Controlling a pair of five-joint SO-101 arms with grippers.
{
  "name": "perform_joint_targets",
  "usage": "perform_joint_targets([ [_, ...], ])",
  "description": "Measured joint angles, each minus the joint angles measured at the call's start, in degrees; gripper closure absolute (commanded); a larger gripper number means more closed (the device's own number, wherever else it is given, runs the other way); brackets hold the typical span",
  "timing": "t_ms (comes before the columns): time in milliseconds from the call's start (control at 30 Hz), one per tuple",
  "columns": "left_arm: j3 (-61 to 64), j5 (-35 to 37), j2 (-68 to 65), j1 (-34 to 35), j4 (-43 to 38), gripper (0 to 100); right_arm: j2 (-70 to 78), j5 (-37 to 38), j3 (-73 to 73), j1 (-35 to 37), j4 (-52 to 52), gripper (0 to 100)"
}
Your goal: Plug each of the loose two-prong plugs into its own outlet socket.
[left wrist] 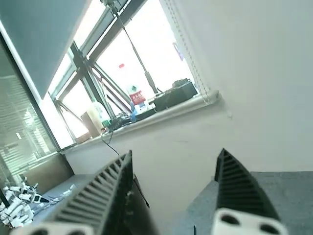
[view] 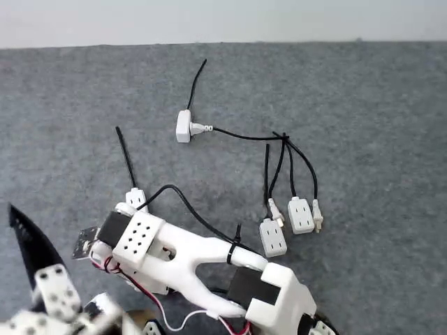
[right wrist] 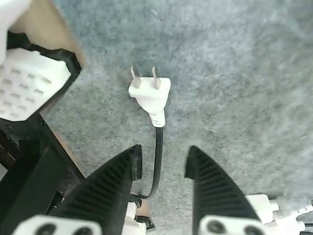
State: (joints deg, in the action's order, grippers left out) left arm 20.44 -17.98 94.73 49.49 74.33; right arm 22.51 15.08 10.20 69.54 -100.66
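A loose white two-prong plug (right wrist: 150, 93) lies flat on the grey carpet, prongs pointing away from my right gripper (right wrist: 164, 152). That gripper hangs open above the plug's black cord (right wrist: 157, 161), which runs between the fingers without touching them. In the high view the white right arm (view: 202, 258) stretches across the front of the carpet. Two white outlet sockets (view: 272, 237) (view: 301, 215) lie at centre right, with loose plugs (view: 276, 211) (view: 318, 216) beside them. My left gripper (left wrist: 175, 155) is open, raised and empty, facing a wall; one black finger (view: 28, 244) shows at the front left.
A third white socket (view: 183, 125) lies farther back with a plug (view: 199, 128) at its side, its cord joining the others at a knot (view: 283, 137). Another white connector (view: 135, 199) on a short black cord lies by the right arm's wrist. The carpet's far edge meets the white wall.
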Motion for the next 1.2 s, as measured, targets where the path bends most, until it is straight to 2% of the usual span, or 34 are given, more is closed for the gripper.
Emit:
perform_joint_targets([
  [400,-18.5,-5.2,-0.1,0.0,8.8,73,2.2,0.4,-7.6,-0.3,4.7,82.9],
  [733,-22.2,-5.7,-0.9,0.3,9.8,73,3.3,0.4,-19.0,-0.4,8.2,82.7],
  [933,-22.2,-5.7,-0.9,0.3,9.8,73,3.3,0.4,-19.3,-0.4,8.8,83.1],
  [1000,-22.2,-5.7,-0.9,0.3,9.8,73,3.3,0.4,-19.6,-0.4,9.1,87.4],
  [1067,-22.2,-5.7,-0.9,0.3,9.8,73,3.0,0.5,-20.8,-0.5,10.7,99.0],
  [1200,-23.7,-5.8,-1.0,0.3,9.8,73,2.5,4.6,-22.5,-1.2,13.2,96.9],
])
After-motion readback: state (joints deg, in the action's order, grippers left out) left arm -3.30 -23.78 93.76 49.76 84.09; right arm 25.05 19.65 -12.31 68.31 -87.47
